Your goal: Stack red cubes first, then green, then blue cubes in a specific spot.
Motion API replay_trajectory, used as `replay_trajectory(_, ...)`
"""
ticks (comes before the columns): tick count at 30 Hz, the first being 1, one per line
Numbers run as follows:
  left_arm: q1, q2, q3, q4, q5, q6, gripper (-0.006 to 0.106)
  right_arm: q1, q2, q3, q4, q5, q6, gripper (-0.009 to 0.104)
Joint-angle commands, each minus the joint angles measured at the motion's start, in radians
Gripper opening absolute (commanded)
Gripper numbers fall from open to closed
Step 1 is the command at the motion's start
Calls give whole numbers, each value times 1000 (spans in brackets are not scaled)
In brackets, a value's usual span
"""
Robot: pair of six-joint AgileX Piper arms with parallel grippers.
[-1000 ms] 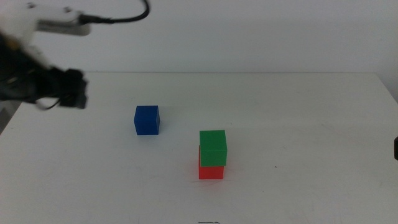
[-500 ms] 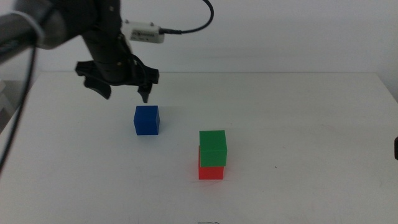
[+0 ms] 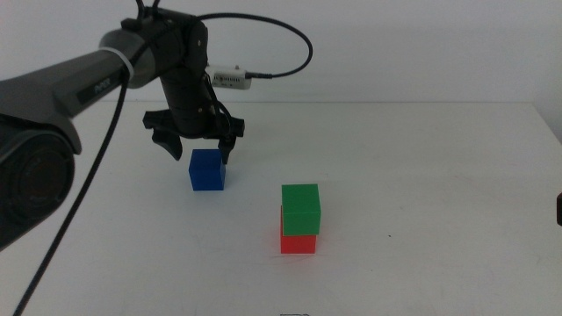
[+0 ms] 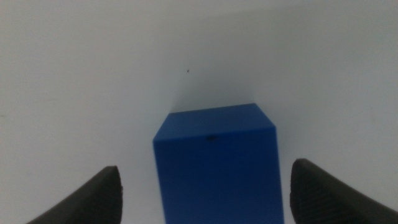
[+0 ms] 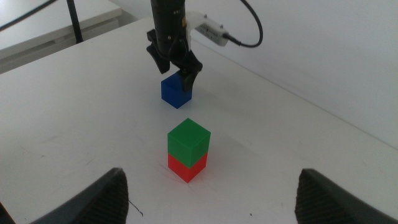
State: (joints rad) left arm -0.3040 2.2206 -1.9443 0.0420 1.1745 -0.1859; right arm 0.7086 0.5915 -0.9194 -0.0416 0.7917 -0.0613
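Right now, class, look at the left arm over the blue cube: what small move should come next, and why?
Probably lower a little further and then close. The left gripper hangs open just above the blue cube, one jaw to each side, with the cube nearer the right one. Green already sits on red. The right gripper waits, open.

White table [image 3: 421, 175], plain matte top, far edge meeting a pale wall [image 3: 395, 44]. Small dark speck [image 3: 390, 234] on the surface, right of centre in the middle view. Beyond the table's edge in the right wrist view, a thin dark pole [image 5: 74, 18] stands upright over a pale floor.
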Motion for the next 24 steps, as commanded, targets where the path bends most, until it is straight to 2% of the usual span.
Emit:
replay_trajectory(1, -2, -42, -35, -13, -12, -8, 90, -7, 4, -20, -16, -70, -12, 94)
replay_trajectory(9, -2, 9, -36, -63, -55, -13, 89, -7, 4, -20, -16, -70, -12, 94)
replay_trajectory(14, -2, 12, -37, -61, -56, -53, 77, -7, 4, -20, -16, -70, -12, 94)
replay_trajectory(17, 0, 12, -45, -50, -55, -79, 61, -7, 4, -20, -16, -70, -12, 94)
replay_trajectory(24, -2, 10, -162, -55, 125, -40, 10, -7, 4, -20, -16, -70, -12, 94)
